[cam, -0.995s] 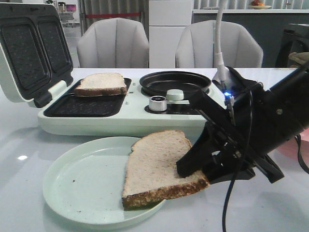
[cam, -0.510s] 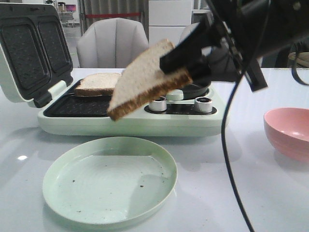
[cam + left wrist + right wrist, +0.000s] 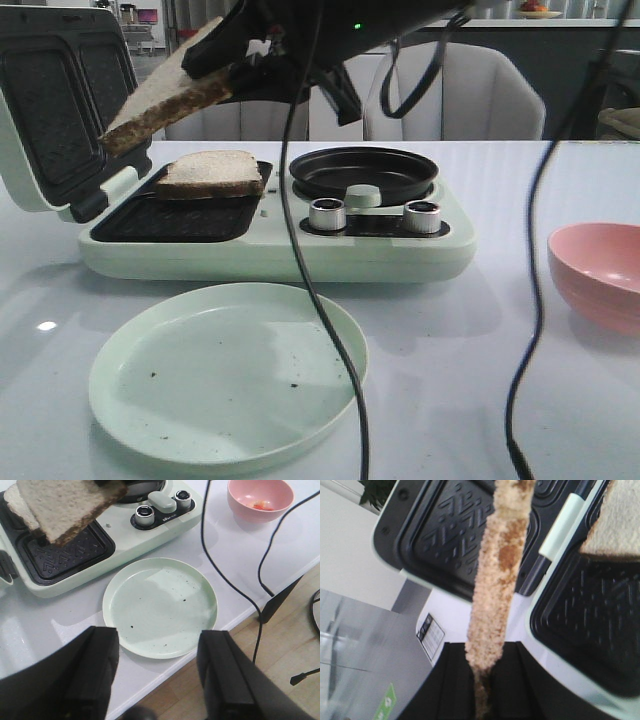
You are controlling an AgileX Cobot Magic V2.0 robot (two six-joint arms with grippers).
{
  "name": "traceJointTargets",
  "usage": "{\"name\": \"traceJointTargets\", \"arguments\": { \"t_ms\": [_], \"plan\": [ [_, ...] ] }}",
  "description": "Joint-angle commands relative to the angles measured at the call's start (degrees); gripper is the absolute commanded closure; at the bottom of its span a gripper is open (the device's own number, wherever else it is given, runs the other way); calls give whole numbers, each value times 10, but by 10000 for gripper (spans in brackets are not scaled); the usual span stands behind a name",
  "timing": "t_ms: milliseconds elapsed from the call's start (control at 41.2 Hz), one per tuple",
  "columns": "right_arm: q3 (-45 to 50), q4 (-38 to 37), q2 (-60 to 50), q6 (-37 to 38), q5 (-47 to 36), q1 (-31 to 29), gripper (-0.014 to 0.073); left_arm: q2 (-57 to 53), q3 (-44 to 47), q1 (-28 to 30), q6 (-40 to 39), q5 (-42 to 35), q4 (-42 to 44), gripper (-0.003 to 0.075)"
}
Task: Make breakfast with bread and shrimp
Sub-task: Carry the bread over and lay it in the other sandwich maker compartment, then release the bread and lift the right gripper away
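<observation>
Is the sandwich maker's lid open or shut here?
Open. The lid stands swung back, its ridged plates exposed, and one bread slice lies uncovered on the lower plate.

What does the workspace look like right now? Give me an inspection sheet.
Surface: white table, glossy.
Job's things: held bread slice in the air above the open sandwich maker; second bread slice lying on the far part of its left grill plate; shrimp in the pink bowl.
Clutter: empty pale green plate with dark crumbs.
Grippers: right gripper shut on the held bread slice; left gripper open, empty, above the plate's near edge.
Cables: two black cables hanging in front of the plate and table.
Surroundings: two grey chairs behind the table.
</observation>
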Motion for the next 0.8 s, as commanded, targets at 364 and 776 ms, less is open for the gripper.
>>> {"name": "traceJointTargets", "arguments": {
  "t_ms": [364,776],
  "plan": [
    [-94,62,95,-9,13,3,110,1,-15,-3,0,-43,-1,307],
    [-94,-49,25,-5,56,-47,67,1,-15,-3,0,-40,-1,307]
  ]
}}
